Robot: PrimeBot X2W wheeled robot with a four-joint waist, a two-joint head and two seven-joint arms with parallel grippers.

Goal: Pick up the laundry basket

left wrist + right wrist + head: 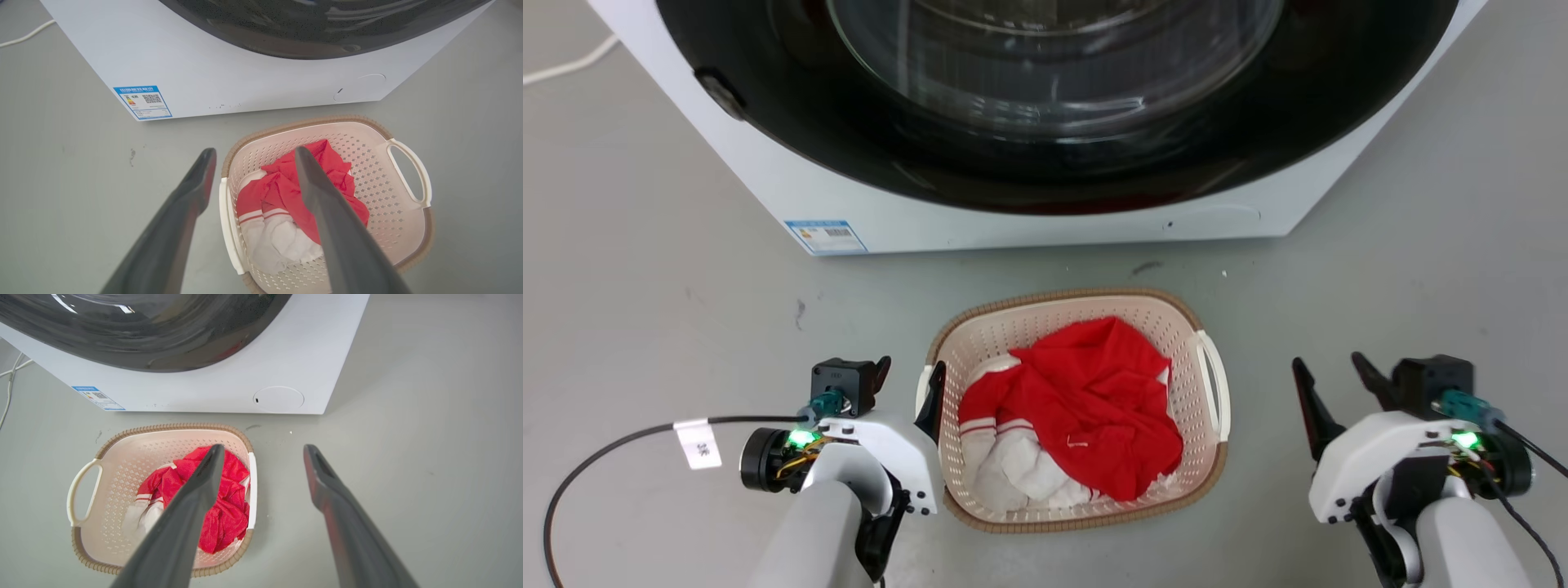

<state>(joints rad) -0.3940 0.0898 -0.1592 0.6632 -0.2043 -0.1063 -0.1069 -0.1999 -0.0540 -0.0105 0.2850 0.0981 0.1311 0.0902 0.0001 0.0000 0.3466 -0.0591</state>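
Observation:
The laundry basket [1013,327] stands on the grey floor in front of me, cream with perforated walls, a brown rim and white loop handles. A red and white garment [1086,400] lies inside it. My left gripper [911,367] is open at the basket's left handle [923,392]. In the left wrist view the left gripper [255,151] has one finger outside that handle [225,216] and one over the basket's [367,163] inside. My right gripper [1327,361] is open, a gap to the right of the right handle [1215,384]. In the right wrist view the right gripper [263,447] spans the basket's [122,469] right edge.
A white washing machine [1029,229] with a dark round door [1054,122] stands just behind the basket. A white cord [572,61] lies on the floor at the far left. A black cable [605,449] trails from my left wrist. Bare grey floor [1421,269] spreads on both sides.

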